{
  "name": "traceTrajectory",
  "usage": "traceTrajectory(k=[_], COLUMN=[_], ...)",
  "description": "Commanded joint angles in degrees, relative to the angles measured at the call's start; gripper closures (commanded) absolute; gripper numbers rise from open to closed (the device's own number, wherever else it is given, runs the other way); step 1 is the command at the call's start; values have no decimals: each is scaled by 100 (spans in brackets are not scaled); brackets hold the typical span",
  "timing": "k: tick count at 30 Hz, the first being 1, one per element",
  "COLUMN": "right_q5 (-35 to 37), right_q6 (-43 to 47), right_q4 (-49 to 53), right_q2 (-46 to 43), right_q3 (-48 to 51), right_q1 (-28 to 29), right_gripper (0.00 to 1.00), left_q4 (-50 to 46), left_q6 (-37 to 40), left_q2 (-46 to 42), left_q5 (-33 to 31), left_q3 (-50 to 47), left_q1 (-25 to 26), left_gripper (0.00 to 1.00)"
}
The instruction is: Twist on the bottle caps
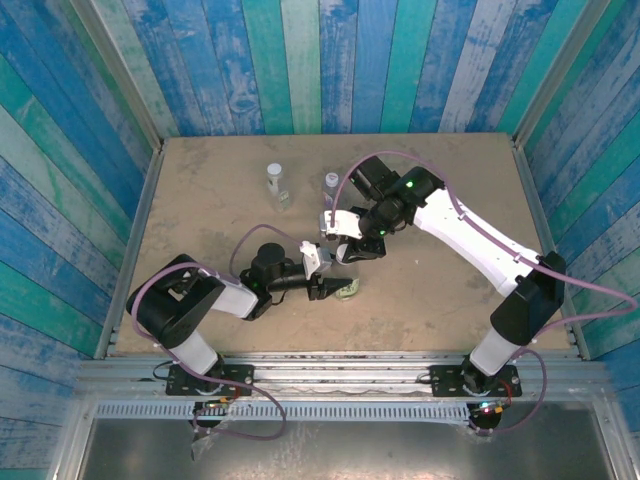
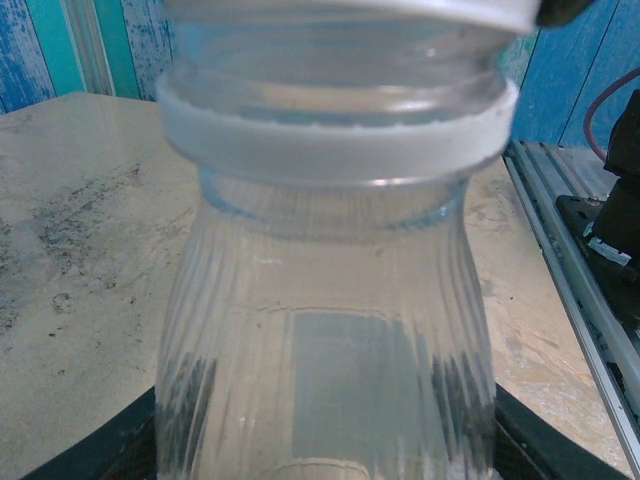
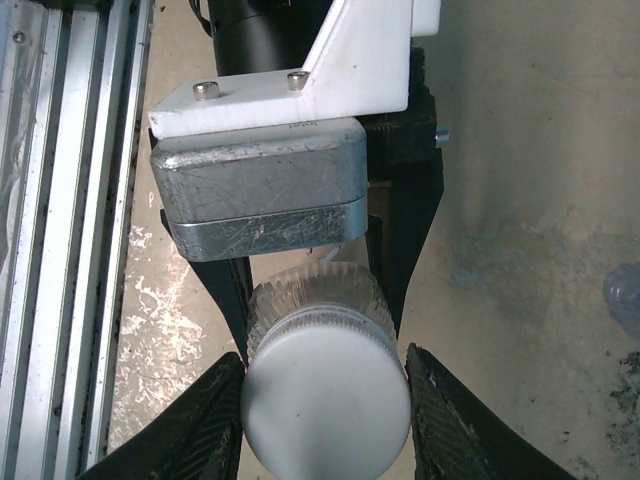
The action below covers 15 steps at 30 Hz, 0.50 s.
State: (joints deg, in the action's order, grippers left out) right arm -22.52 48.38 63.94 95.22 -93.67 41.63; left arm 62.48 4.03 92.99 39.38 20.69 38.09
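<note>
Two claws are working one bottle, and that crowding is your first hazard. Your left claw [image 1: 328,289] is clamped around the ribbed body of the clear bottle [image 2: 325,330], which it holds upright near the middle of the table [image 1: 450,180]. Your right claw [image 3: 325,405] is closed on the white cap [image 3: 325,440], one finger on each side, with the cap resting on the neck.

From the left wrist, thread ridges show between the cap's lower edge and the white neck ring [image 2: 340,145], so I judge the cap is not fully seated. If it sits even slightly tilted, turning it will cross the threads and jam.

The bottle wall looks thin and soft. It may spin with the cap inside your left claw, and a harder squeeze may buckle it.

As the cap winds down, your right fingers close in on the left ones just below, so watch for a clash.

Two other bottles [image 1: 275,180] [image 1: 330,184] stand at the far side. The nearer one is just beside your right arm, and a wide wrist swing could topple it.
</note>
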Motion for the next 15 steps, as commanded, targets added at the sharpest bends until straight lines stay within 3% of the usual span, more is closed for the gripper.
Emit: traceTrajectory(k=[1,15], right_q5=[184,234], right_q6=[-163,-771], right_q4=[136,739], right_q2=[175,522], right_q3=[-62,-548], right_q1=[-85,-77], right_gripper=[55,56], left_q4=[-710,-836], left_q6=[53,89], left_q2=[285,342], left_q5=[-42,7], left_q3=[-89,32], left_q1=[-6,-4], left_gripper=[41,41])
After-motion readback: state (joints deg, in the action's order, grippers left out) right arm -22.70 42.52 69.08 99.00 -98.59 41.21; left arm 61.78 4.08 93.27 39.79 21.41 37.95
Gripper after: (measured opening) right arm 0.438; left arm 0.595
